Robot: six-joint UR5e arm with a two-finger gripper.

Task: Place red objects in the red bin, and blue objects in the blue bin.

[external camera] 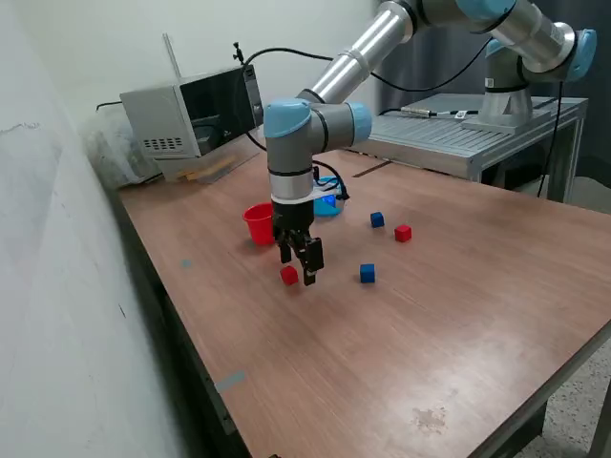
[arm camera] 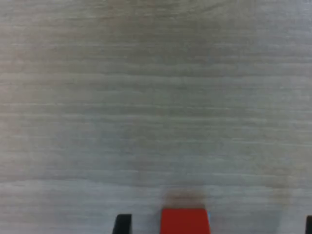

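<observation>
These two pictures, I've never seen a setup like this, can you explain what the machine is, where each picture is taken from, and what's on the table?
The machine is a robot arm ending in a two-fingered claw. One picture comes from a camera off to the side; the other from a camera on the arm's wrist, looking down at the wooden table. On the table lie two red cubes, two blue cubes, a red cup and a light blue cup partly hidden behind the arm. The open claw straddles the nearer red cube without gripping it; nothing is held.
</observation>
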